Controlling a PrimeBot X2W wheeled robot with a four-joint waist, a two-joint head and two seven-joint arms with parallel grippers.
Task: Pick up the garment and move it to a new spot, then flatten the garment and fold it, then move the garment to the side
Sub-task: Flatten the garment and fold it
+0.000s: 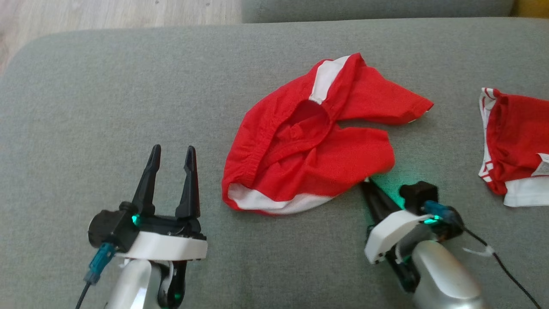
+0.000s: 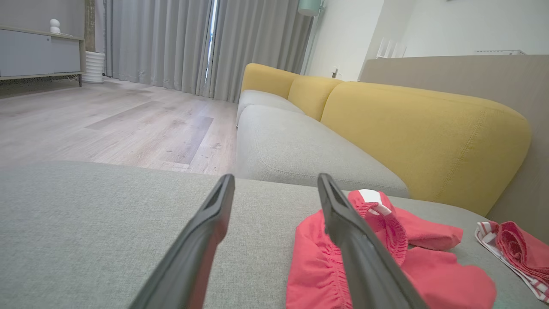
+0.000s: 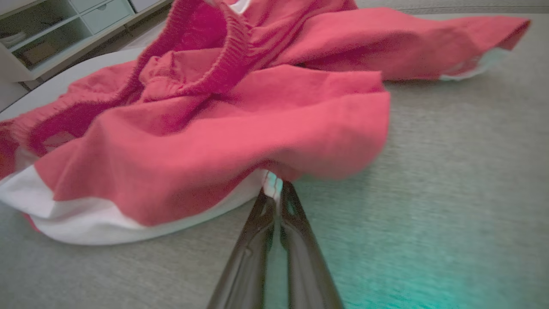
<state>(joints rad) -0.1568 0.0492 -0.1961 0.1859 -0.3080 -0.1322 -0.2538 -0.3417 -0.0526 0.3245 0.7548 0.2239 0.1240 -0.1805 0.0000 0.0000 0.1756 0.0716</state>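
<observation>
**A:** Red fabric with a white hem (image 3: pixel 128 223): the garment (image 1: pixel 309 141) lies crumpled, waistband gaping, near the middle of the grey cushion (image 1: pixel 107 107). What is the grip?

**B:** The right gripper (image 3: pixel 274 194) has its fingers pressed together on the hem at the garment's near right corner. A sliver of white cloth shows between the tips. Judgement: the bite is thin, edge only.

**A:** And the other arm?

**B:** The left gripper (image 1: pixel 173 149) has its fingers apart and holds nothing. It sits just left of the garment, not touching it.

**A:** Step in hand, as I read it: pick up, then carry to a new spot. How to do it well?

**B:** Notes:
- Raise the corner slowly and straight up first, and watch the hem between the tips. If the white edge creeps out, set it down and take a deeper bite.
- Get the cloth off the cushion before moving sideways. Dragging it would likely bunch it further and make the flattening harder.
- A one-corner hold probably lets the cloth hang as a bundle. The open left gripper could take the hem on its own side, so the garment travels partly spread.

**A:** Where to put it?

**B:** The second red garment (image 1: pixel 514 141) lies well apart at the right edge of the head view. Bare cushion to the left looks safer, and keeps the two pieces from mixing.
</observation>
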